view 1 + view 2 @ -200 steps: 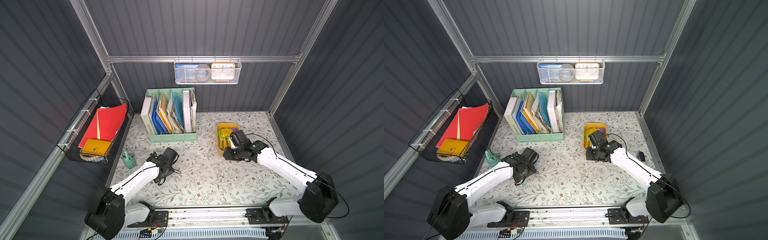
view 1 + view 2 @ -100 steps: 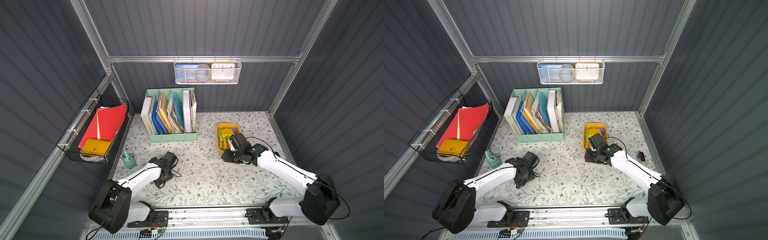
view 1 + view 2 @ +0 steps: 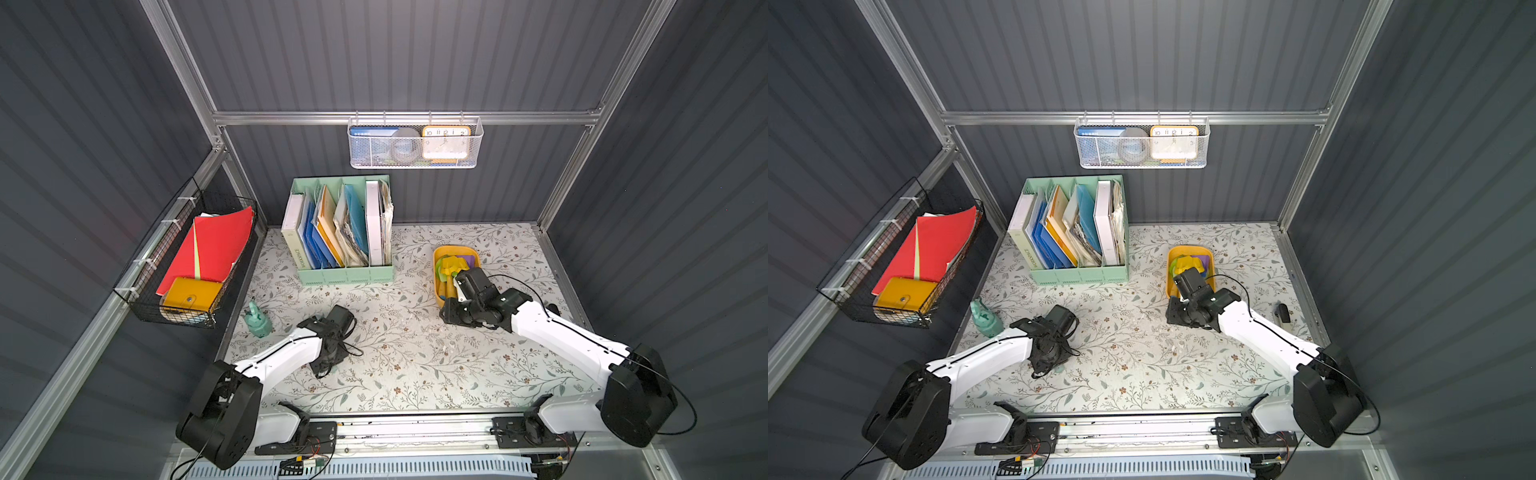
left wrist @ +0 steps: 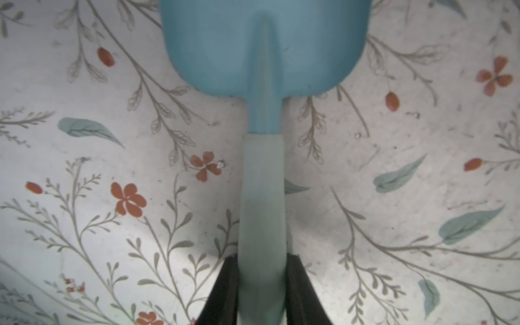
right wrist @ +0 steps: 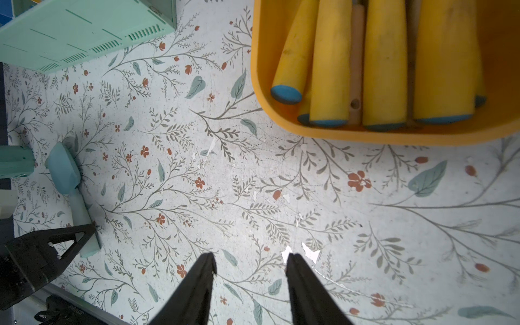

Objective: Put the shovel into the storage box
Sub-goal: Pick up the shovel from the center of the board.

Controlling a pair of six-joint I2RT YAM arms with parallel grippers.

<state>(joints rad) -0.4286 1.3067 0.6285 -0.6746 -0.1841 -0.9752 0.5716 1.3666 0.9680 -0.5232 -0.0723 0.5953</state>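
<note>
Gripping shovel (image 4: pixel 264 197) handle: left fingers (image 4: pixel 225 292) | right fingers (image 5: pixel 197 289) parted, empty | storage box (image 5: pixel 394 136) apparently crowded with tools (image 5: pixel 385 70)

Blue-bladed shovel (image 4: pixel 264 50) with pale mint handle, mustard-yellow storage box (image 5: pixel 365 136), white table (image 3: pixel 415 353) printed with grey-green sprigs and rust-red flowers, mint-green file holder (image 3: pixel 345 274).

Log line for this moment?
left gripper: shut on handle of blue plastic shovel | right gripper: open, empty | shovel: outside yellow plastic tub
</note>
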